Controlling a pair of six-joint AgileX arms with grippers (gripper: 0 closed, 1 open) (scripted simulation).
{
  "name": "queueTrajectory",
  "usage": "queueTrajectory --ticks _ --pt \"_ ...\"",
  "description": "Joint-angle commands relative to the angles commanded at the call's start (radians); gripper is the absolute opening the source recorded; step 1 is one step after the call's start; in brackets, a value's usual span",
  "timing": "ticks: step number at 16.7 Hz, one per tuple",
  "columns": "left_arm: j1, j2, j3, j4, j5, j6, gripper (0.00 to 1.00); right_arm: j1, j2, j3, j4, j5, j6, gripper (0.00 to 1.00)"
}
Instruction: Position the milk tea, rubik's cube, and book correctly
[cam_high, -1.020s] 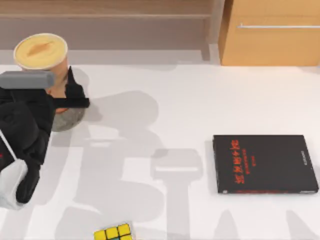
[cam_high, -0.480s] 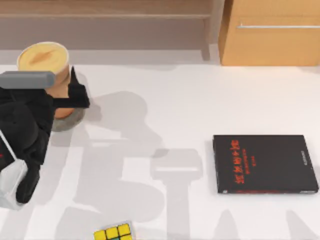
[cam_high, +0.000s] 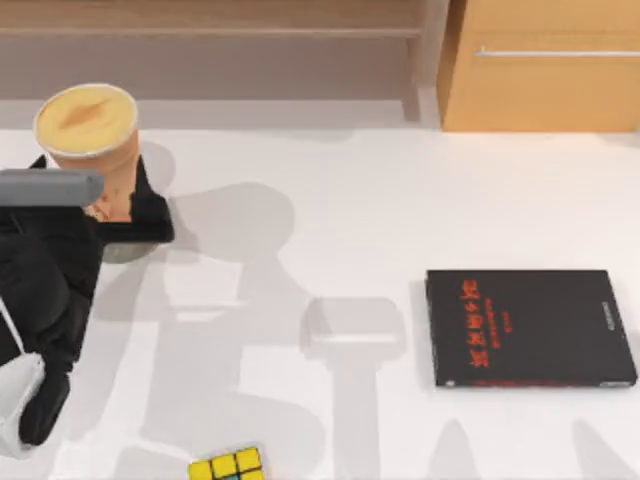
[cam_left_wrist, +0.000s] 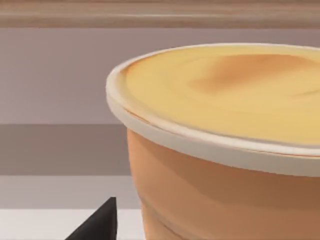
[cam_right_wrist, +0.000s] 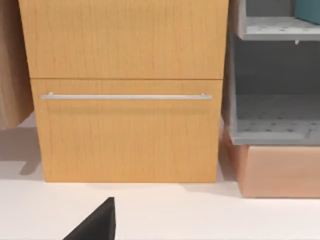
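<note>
The milk tea (cam_high: 88, 125) stands upright at the table's back left, a tall orange-tan cup with a creamy top; it looms close in the left wrist view (cam_left_wrist: 225, 150). My left gripper (cam_high: 95, 190) is open around its lower part, one black finger (cam_high: 150, 215) to its right and a gap showing beside the fingertip (cam_left_wrist: 102, 225). The rubik's cube (cam_high: 228, 466) lies at the front edge, yellow tiles up. A teal corner of some item (cam_right_wrist: 307, 10) rests on the upper level of a grey shelf. My right arm is parked with a fingertip (cam_right_wrist: 100, 225) low over the table, gripper open.
A grey round disc (cam_high: 130, 250) peeks out under the cup. A flat black book with red characters (cam_high: 530, 328) lies right of centre. A wooden drawer cabinet (cam_high: 540, 70) stands at the back right, with the grey shelf (cam_right_wrist: 275, 130) beside it.
The cup came down onto the grey disc and now stands there. My left gripper let go of it, and the arm has drawn back toward the front left.
</note>
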Motion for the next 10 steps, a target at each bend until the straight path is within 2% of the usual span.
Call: queueTrajectory --ticks 6,10 --pt "0.003 -0.013 -0.003 -0.014 0.000 0.000 1.00 0.000 0.000 0.000 0.000 0.000 0.000 1.00" --pt "-0.001 -0.149 -0.032 -0.124 -0.008 0.002 1.00 0.000 0.000 0.000 0.000 0.000 0.000 1.00"
